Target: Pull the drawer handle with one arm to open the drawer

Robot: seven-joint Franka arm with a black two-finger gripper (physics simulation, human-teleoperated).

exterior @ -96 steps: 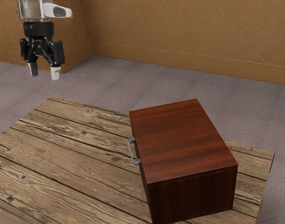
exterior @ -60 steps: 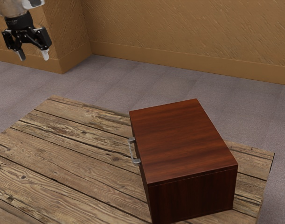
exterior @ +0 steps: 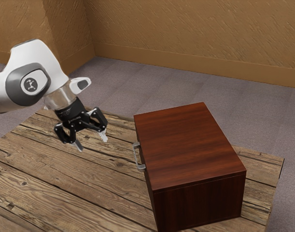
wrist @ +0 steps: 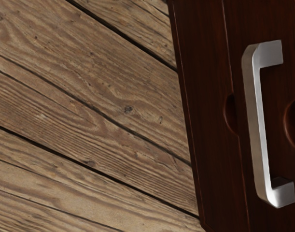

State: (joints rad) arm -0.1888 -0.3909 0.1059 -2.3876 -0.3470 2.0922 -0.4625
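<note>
A dark brown wooden drawer box (exterior: 188,162) stands on the plank table (exterior: 55,179). Its silver handle (exterior: 137,155) sits on the face turned toward the exterior view's left, and the drawer front looks flush with the box. My black gripper (exterior: 91,140) hovers low over the planks, a short way to the exterior view's left of the handle, and is open with nothing between its fingers. In the wrist view the silver handle (wrist: 261,125) is close ahead on the dark drawer front (wrist: 210,106), which stands on the planks (wrist: 79,121).
The plank table ends at the exterior view's right, just past the box, at an edge (exterior: 277,183). Grey carpet (exterior: 195,87) and tan walls (exterior: 195,29) lie behind. Bare planks stretch between my hand and the front of the table.
My arm has swung down from high at the upper left to just above the planks near the handle, and the hand has tilted toward the drawer front. The box has not moved.
</note>
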